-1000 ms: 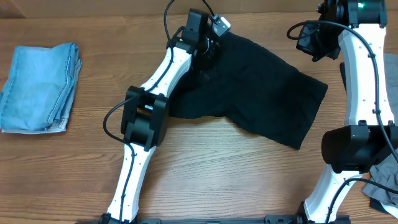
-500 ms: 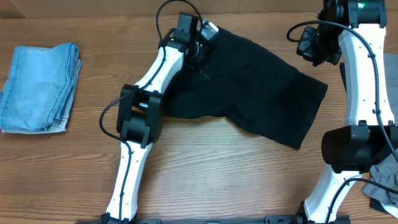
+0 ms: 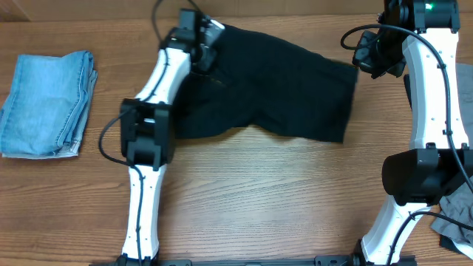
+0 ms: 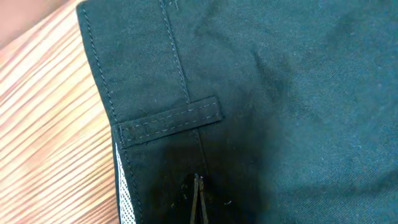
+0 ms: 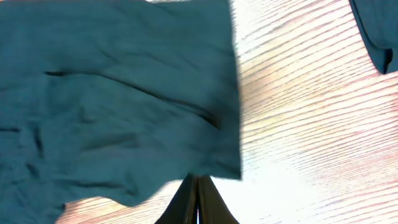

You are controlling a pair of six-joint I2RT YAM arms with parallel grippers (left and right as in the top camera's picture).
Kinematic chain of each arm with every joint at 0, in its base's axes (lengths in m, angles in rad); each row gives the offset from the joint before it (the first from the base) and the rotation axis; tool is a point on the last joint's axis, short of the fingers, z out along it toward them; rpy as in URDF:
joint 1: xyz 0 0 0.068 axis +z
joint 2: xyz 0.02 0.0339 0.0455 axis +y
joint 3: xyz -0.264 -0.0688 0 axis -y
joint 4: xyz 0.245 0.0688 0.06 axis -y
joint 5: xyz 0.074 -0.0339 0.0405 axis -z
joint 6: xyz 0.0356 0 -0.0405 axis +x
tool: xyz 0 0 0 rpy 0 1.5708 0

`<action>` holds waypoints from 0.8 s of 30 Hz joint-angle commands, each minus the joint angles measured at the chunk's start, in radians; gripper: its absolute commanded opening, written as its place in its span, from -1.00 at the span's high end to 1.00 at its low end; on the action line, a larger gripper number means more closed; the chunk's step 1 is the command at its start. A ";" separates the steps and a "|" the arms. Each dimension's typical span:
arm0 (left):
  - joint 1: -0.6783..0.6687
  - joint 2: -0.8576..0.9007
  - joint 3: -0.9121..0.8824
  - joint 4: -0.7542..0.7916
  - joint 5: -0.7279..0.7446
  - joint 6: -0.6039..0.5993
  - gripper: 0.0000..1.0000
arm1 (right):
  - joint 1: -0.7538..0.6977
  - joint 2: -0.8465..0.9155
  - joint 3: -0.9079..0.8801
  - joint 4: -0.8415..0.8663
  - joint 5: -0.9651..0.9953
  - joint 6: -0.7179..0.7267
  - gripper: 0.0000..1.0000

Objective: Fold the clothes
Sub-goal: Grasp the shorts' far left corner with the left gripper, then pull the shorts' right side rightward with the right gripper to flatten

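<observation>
A: Table (image 3: 281, 199) first. What's lying where?

B: Black shorts (image 3: 281, 89) are lying spread along the far edge, from the middle out toward the right, with the waist end under the left arm. Folded denim (image 3: 44, 103) is sitting at the left edge, well apart. A grey garment (image 3: 454, 218) is poking in near the right near corner.

A: Jaws?

B: The left gripper (image 4: 198, 186) is clenching black fabric just below the belt loop (image 4: 171, 118), with the pale lining (image 4: 124, 186) showing beside it. The right gripper (image 5: 198, 186) is closed tight near the leg-hem corner. It's not nipping cloth, but I can't tell whether it's touching it.

A: Step in hand?

B: I'm reading it as flattening and squaring the shorts before the first fold.

A: Doing it well means?

B: Pulling low along the table so the cloth is sliding, not lifting. Tension should be going straight along the waistband, since the middle hem is bunching upward. The right side should be anchoring the leg corner, otherwise the whole piece is just dragging. The denim stack shouldn't be getting touched.
</observation>
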 commanded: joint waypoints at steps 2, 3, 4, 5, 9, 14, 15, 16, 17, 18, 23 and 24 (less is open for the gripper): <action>0.100 0.016 -0.021 -0.066 -0.091 -0.118 0.92 | 0.004 0.006 0.000 0.012 0.000 -0.016 0.92; 0.101 -0.001 -0.021 -0.065 -0.091 -0.120 0.92 | 0.006 0.006 0.000 0.013 -0.037 -0.059 0.92; 0.100 -0.019 -0.021 -0.064 -0.092 -0.120 0.92 | 0.010 0.006 0.000 0.013 -0.077 -0.101 0.92; 0.091 -0.053 -0.021 -0.061 -0.092 -0.120 0.92 | 0.019 0.006 0.000 0.031 -0.139 -0.152 0.92; 0.058 -0.118 -0.021 -0.061 -0.092 -0.120 0.91 | 0.061 0.016 -0.016 0.085 -0.204 -0.154 0.92; 0.046 -0.120 -0.021 -0.065 -0.091 -0.120 0.89 | 0.129 0.016 -0.198 0.204 -0.204 -0.134 0.35; 0.046 -0.120 -0.021 -0.064 -0.092 -0.120 0.88 | 0.135 0.016 -0.250 0.250 -0.204 -0.113 0.27; 0.046 -0.120 -0.021 -0.064 -0.092 -0.119 0.85 | 0.138 0.016 -0.288 0.291 -0.204 -0.095 0.15; 0.046 -0.120 -0.021 -0.064 -0.092 -0.118 0.83 | 0.141 0.016 -0.334 0.343 -0.204 -0.075 0.11; 0.046 -0.120 -0.021 -0.066 -0.092 -0.112 0.82 | 0.142 0.016 -0.380 0.392 -0.206 -0.056 0.10; 0.047 -0.120 -0.021 -0.062 -0.092 -0.112 0.81 | 0.142 0.016 -0.542 0.570 -0.250 -0.016 -0.05; 0.047 -0.120 -0.021 -0.062 -0.092 -0.112 0.81 | 0.142 0.016 -0.560 0.590 -0.254 0.004 -0.06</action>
